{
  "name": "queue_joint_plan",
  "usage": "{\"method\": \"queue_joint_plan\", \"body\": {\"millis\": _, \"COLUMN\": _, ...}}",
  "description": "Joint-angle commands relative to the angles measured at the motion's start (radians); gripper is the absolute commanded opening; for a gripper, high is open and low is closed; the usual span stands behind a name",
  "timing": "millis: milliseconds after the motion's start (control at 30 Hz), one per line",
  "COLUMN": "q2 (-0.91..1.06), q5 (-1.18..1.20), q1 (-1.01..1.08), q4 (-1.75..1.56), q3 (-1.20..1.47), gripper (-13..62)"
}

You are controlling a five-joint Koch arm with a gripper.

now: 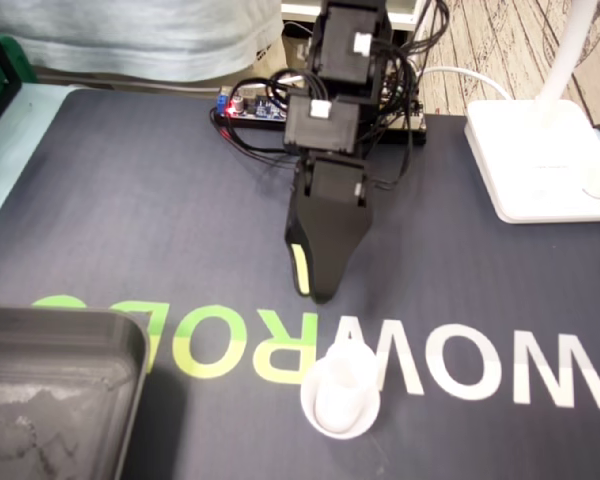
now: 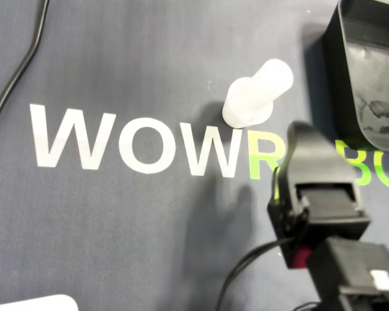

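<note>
The pincer (image 1: 320, 292) hangs tip-down over the dark mat (image 1: 130, 210) that covers the bench. In both views it reads as one solid black wedge with a yellow-green strip along one edge. No gap shows between the jaws and nothing sits in them, but it is part open and empty, and neither angle gives a clean look at the tips.

The white cylinder (image 1: 342, 392) stands upright on its wider round base, on the printed lettering (image 1: 480, 368) where the white W meets the green R. In the fixed view it is nearer the camera than the pincer tip and slightly to the right, close by but clearly apart, with bare mat between them. In the overhead view the white cylinder (image 2: 256, 96) sits up and to the left of the pincer (image 2: 303, 133), again near and not touching.

A black tray (image 1: 50, 400) fills the lower left corner of the fixed view, well off to the cylinder's left. A white lamp base (image 1: 540, 160) rests at the far right of the bench.
</note>
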Motion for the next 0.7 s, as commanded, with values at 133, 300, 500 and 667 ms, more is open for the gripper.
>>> {"method": "queue_joint_plan", "body": {"millis": 133, "q2": 0.020, "q5": 0.021, "q1": -0.005, "q4": -0.089, "q3": 0.049, "gripper": 33.8}}
{"method": "queue_joint_plan", "body": {"millis": 300, "q2": 0.066, "q5": 0.058, "q1": -0.015, "q4": -0.091, "q3": 0.127, "gripper": 33.8}}
{"method": "queue_joint_plan", "body": {"millis": 500, "q2": 0.138, "q5": 0.061, "q1": -0.015, "q4": -0.078, "q3": 0.196, "gripper": 33.8}}
{"method": "queue_joint_plan", "body": {"millis": 667, "q2": 0.138, "q5": 0.058, "q1": -0.017, "q4": -0.018, "q3": 0.196, "gripper": 33.9}}
